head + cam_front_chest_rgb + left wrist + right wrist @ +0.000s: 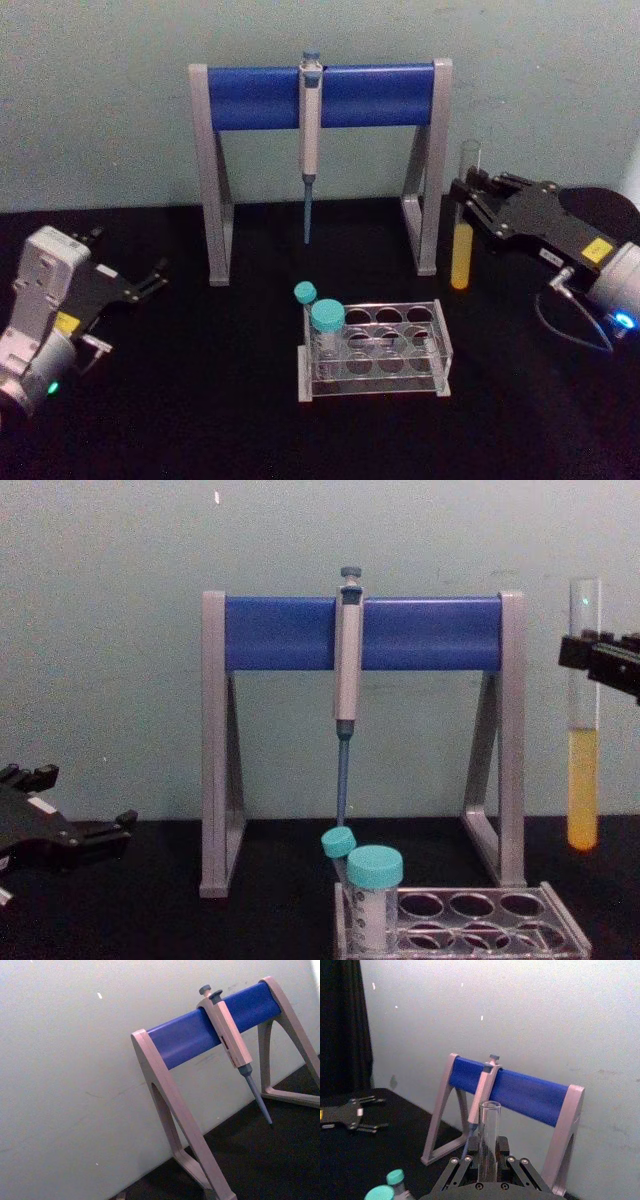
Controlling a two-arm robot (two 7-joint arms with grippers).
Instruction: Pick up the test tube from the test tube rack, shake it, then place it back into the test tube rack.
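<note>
test tube (pixel 461 255): upright in the air, right of the test tube rack (pixel 441 352), well apart
right gripper (pixel 468 198): jaws clamped on its upper part
left gripper (pixel 132 256): parked at left, jaws wide

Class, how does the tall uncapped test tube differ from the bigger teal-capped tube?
The test tube is thin and capless; the teal-capped tube is shorter, wider, capped. The test tube is held in the air by the right hand; the teal-capped tube stands in the test tube rack. Both are clear and upright.
</note>
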